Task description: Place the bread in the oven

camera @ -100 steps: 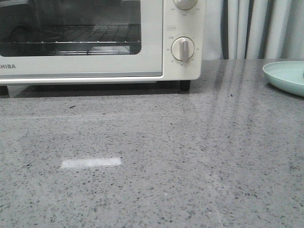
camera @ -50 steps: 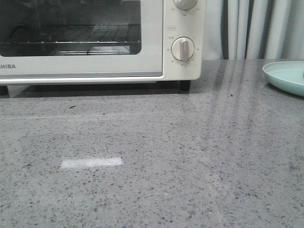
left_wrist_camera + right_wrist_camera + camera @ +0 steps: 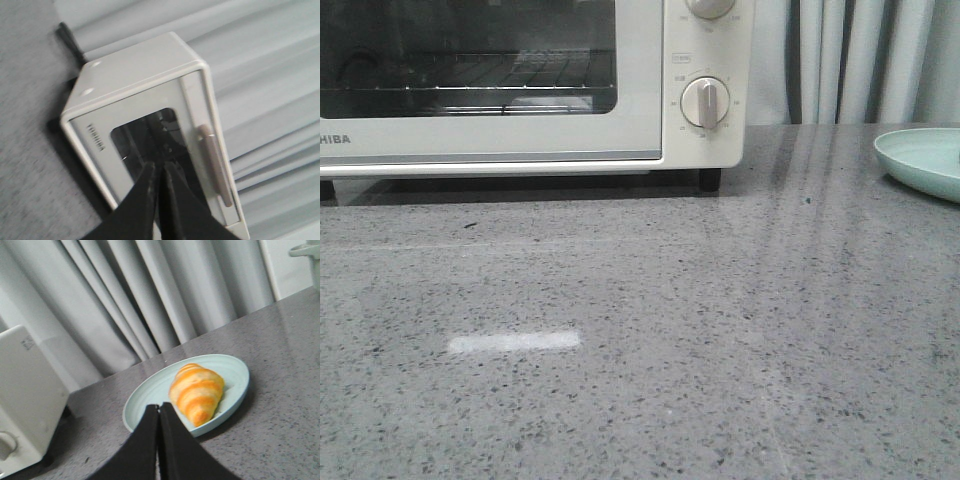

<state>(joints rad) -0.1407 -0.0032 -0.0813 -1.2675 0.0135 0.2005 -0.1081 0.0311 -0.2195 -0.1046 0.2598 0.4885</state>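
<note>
Bread (image 3: 196, 393) lies on a pale green plate (image 3: 145, 396) at centre of the right wrist frame, on the grey desk (image 3: 650, 330). Right gripper (image 3: 159, 412) and left gripper (image 3: 158, 172) both show fingers together, holding nothing. Oven (image 3: 520, 90), upper left of the front frame, has its door closed. I judge the roll light, soft and crushable; I would grip gently across its thick middle.

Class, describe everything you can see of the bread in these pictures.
The bread is a croissant-shaped roll, golden-orange with paler ridged bands and tapered ends. It lies on its side, whole, on a pale green plate on the grey speckled counter, in front of curtains. Nothing else touches it; the right gripper is shut, apart from it.
</note>
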